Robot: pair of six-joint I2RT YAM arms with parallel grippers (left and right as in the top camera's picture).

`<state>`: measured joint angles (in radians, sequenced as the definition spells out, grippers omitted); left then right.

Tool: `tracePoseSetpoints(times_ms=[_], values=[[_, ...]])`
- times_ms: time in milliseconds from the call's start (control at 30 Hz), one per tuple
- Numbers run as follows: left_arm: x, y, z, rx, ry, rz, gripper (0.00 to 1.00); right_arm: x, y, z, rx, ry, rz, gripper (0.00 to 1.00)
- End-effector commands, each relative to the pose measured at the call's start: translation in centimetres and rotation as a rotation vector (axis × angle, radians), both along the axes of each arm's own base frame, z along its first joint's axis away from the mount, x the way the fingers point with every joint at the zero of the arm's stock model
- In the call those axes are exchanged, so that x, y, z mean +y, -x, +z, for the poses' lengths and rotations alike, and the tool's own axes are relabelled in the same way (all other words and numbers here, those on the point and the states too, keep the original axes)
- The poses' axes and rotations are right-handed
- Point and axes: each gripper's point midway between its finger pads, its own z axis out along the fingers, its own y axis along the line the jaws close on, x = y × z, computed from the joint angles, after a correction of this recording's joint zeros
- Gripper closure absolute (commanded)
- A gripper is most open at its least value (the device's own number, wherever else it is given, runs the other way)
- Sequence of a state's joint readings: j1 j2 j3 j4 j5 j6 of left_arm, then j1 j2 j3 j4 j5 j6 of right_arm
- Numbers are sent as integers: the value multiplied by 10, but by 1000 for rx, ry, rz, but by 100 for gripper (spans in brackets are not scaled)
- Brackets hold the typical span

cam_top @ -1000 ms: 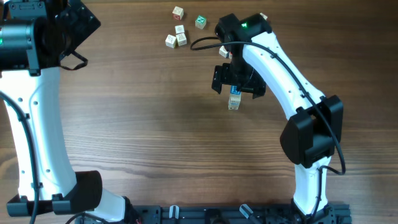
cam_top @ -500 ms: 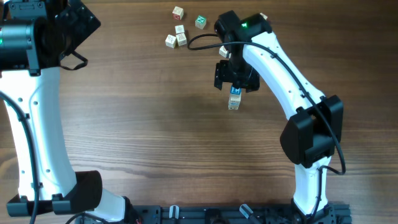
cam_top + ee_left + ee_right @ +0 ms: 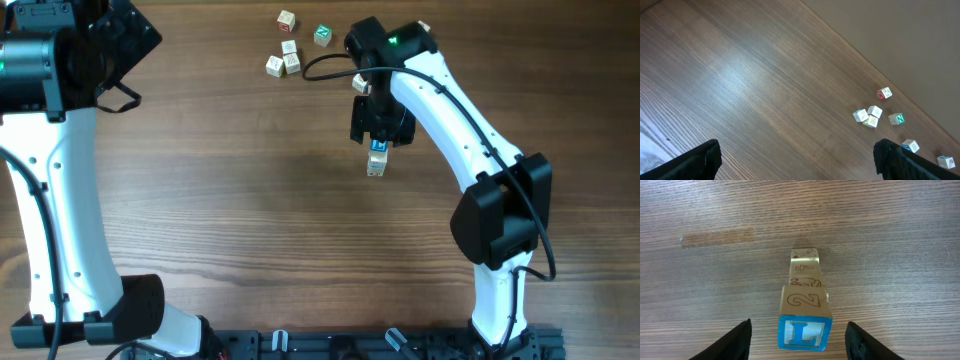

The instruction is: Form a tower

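Tower of small pale wooden letter cubes [image 3: 805, 315], blue L on top, stands upright, upper right of centre overhead. My right tool [image 3: 797, 327] straddles its top cube, fingers [image 3: 735, 340] apart (gap each side). Left tool [image 3: 797, 161], wide apart, far off.

Tower [image 3: 804, 305]: matt wooden cubes; table [image 3: 250, 200]: smooth wood-grain, slight sheen.

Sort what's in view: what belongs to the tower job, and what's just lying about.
Job:
- tower
- right fingers, either side of it, not touching

Lying about:
- loose cubes, apart from the tower
- left fingers, open, holding nothing
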<state>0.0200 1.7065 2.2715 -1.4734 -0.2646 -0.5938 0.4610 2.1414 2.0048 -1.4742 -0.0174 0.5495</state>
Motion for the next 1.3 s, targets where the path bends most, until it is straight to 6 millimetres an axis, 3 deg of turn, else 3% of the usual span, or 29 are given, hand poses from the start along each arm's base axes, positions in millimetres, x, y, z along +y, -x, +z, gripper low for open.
tracePoseSetpoints(times_ms=[0,433,600,1267], values=[[4,5,11,-34,-5,25,0,-5,-5,0,-21,19,-21,39],[4,5,10,-33,-5,25,0,-6,-2,-9,4,31,-34,41],[4,5,11,-34,-5,25,0,-9,5,-20,35,42,-34,48],[4,5,11,-34,-5,25,0,-2,5,-20,42,2,-36,61]])
